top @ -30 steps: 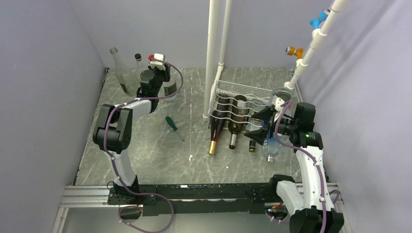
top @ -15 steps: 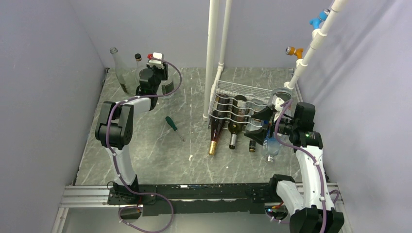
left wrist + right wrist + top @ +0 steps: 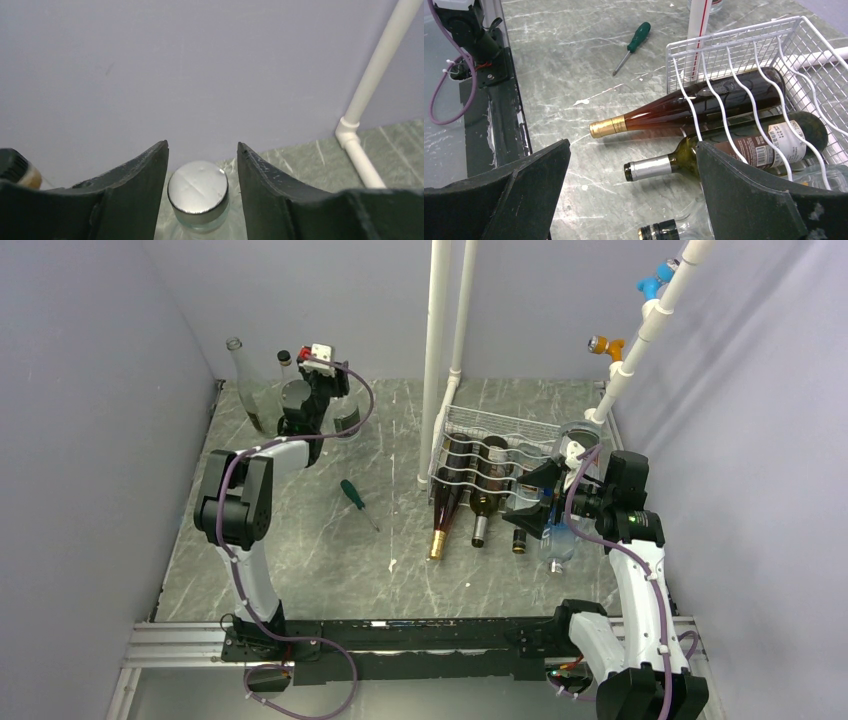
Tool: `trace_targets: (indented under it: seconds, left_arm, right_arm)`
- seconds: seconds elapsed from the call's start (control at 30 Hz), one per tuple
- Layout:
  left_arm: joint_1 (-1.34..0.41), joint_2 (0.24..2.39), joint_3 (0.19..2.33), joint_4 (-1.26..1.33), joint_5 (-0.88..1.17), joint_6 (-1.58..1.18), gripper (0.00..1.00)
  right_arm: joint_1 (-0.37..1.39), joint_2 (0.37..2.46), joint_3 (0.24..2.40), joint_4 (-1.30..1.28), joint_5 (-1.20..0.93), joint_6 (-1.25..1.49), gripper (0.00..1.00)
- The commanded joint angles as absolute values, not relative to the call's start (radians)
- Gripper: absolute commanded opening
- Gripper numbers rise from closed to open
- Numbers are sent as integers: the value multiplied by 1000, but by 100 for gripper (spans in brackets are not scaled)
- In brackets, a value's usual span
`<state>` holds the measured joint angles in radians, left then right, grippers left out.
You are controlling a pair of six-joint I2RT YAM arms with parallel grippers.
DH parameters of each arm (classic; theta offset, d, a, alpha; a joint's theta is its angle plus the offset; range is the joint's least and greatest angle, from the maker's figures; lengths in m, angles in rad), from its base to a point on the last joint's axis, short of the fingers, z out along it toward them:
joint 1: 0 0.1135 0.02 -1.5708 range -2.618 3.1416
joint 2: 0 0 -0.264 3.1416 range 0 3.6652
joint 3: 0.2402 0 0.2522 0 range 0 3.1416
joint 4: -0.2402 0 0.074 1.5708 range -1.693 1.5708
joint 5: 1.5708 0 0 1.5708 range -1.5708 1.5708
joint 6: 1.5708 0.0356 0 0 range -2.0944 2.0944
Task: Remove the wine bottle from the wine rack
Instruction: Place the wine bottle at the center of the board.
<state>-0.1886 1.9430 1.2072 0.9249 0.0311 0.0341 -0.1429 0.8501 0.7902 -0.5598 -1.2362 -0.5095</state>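
Grey worktop point(image 3: 330, 540), lilac walls. Wine rack point(image 3: 500, 428) toward far right corner, wine bottles point(image 3: 724, 97) laid necks to near edge — easy pulling. Right gripper point(image 3: 528, 510) poised above, jaws wide, empty. Left gripper point(image 3: 202, 150) at far left corner, jaws half open around standing capped bottle point(image 3: 198, 185).

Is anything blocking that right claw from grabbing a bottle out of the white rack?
Nothing visible does. The open right gripper hangs over the bottle necks, which stick out clear of the wine rack wires.
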Motion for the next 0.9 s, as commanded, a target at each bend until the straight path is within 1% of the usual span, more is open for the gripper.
trace_targets:
  seconds: [0.0, 0.2, 0.43, 0.47, 0.77, 0.87]
  left_arm:
    - [-186, 1872, 1237, 1040, 62, 29, 60]
    - [-186, 1835, 1225, 1021, 83, 11, 75]
    - [-186, 1782, 1194, 989, 90, 12, 98]
    - [-186, 1772, 1190, 983, 87, 12, 99]
    - [-186, 1678, 1169, 903, 109, 6, 99]
    - [-186, 1631, 1154, 896, 122, -43, 100]
  right_arm:
    - [-141, 843, 790, -537, -1242, -529, 100]
    - [-141, 838, 789, -534, -1239, -527, 100]
    - [-140, 835, 789, -535, -1237, -529, 100]
    - [-140, 835, 790, -535, -1236, -530, 100]
    - [-140, 834, 788, -535, -1233, -533, 100]
    - [-140, 834, 788, -537, -1231, -535, 100]
